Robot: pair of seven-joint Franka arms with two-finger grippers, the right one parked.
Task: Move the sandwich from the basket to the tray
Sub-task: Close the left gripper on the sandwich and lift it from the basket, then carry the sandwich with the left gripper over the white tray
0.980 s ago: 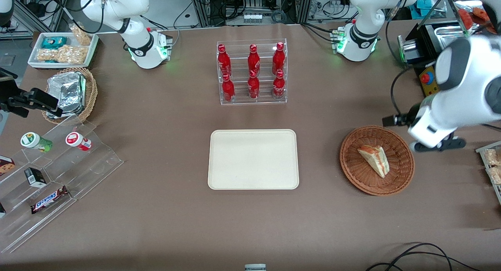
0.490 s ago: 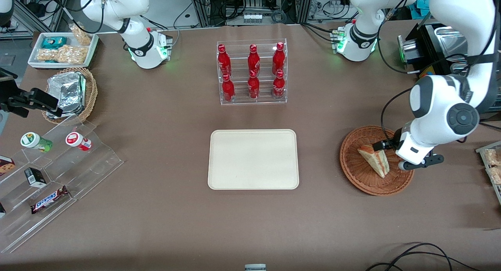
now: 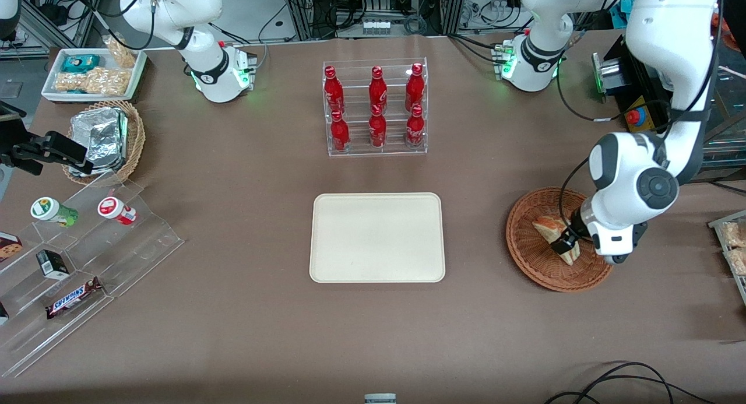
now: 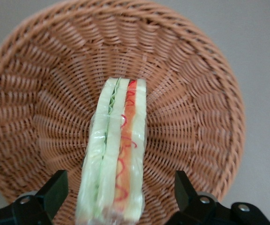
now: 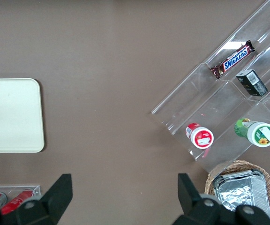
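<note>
Your hand (image 4: pixel 118 201) is wide open above the sandwich (image 4: pixel 118 154) in the basket (image 4: pixel 41 93), holding nothing. Squeeze too hard and you may squash it.

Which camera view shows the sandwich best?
The left wrist view: the sandwich stands edge-up in the basket below the open hand's fingers, layers plain. In the front view the arm partly covers it. The right wrist view lacks it.
</note>
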